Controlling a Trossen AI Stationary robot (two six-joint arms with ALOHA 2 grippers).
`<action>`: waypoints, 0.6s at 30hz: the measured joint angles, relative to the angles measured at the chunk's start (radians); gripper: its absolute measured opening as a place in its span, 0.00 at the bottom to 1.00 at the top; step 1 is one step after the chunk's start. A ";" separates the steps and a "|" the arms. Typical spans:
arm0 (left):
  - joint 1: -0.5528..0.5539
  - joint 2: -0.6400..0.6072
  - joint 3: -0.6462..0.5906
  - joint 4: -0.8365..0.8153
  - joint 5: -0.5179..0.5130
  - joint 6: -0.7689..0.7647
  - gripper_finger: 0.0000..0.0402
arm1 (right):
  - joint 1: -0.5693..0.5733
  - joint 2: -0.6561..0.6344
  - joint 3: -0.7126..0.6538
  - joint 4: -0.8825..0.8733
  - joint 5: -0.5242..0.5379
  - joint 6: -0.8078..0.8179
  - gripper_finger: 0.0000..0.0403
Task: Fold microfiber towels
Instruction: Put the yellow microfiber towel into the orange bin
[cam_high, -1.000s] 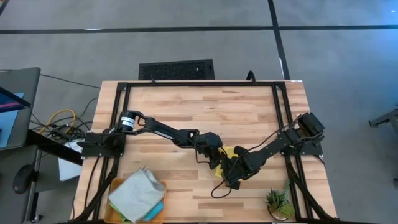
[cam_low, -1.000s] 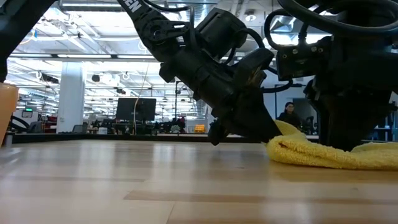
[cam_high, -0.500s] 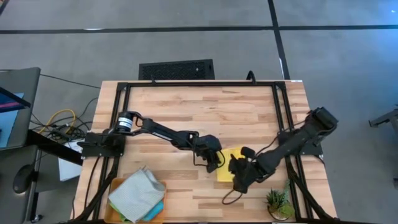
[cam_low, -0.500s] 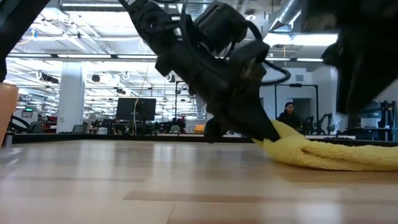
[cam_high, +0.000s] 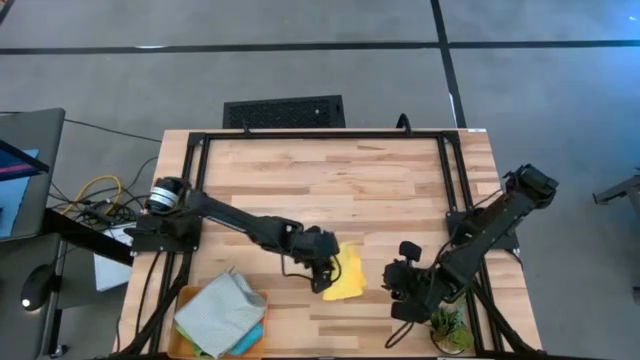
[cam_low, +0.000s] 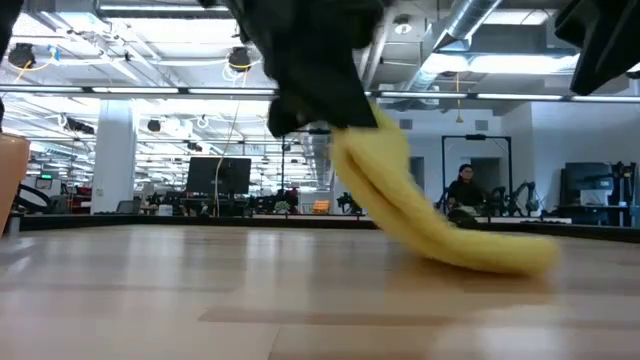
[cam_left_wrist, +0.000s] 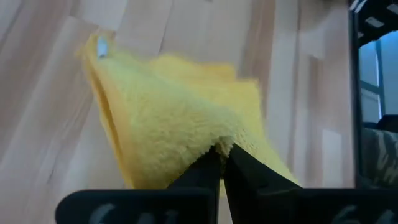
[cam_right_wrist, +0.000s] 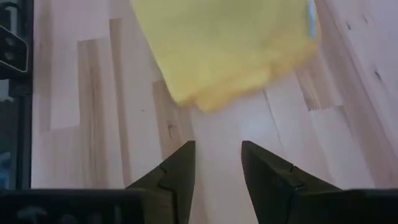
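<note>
Near left corner: grey microfiber towel (cam_high: 218, 312) piled on flat orange tray (cam_high: 190, 297). Near centre: left gripper (cam_high: 322, 277) clenched on folded yellow microfiber towel (cam_high: 345, 275), one edge lifted, rest trailing on wooden table (cam_high: 330, 180). Right gripper (cam_high: 398, 283) released, just right of it, empty.

The wooden desk (cam_high: 380, 180) carries a yellow towel (cam_high: 345, 277) at lower centre, an orange tray (cam_high: 186, 296) lower left, a small plant (cam_high: 447, 325) lower right.
</note>
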 joint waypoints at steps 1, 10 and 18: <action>-0.015 -0.022 0.000 -0.024 -0.021 -0.016 0.00 | 0.005 0.000 0.000 0.000 0.004 0.000 0.38; -0.172 -0.198 0.000 -0.207 -0.130 -0.239 0.00 | 0.027 0.004 0.001 -0.008 0.025 -0.008 0.38; -0.346 -0.303 0.000 -0.416 -0.208 -0.549 0.00 | 0.038 0.004 0.001 -0.013 0.042 -0.052 0.38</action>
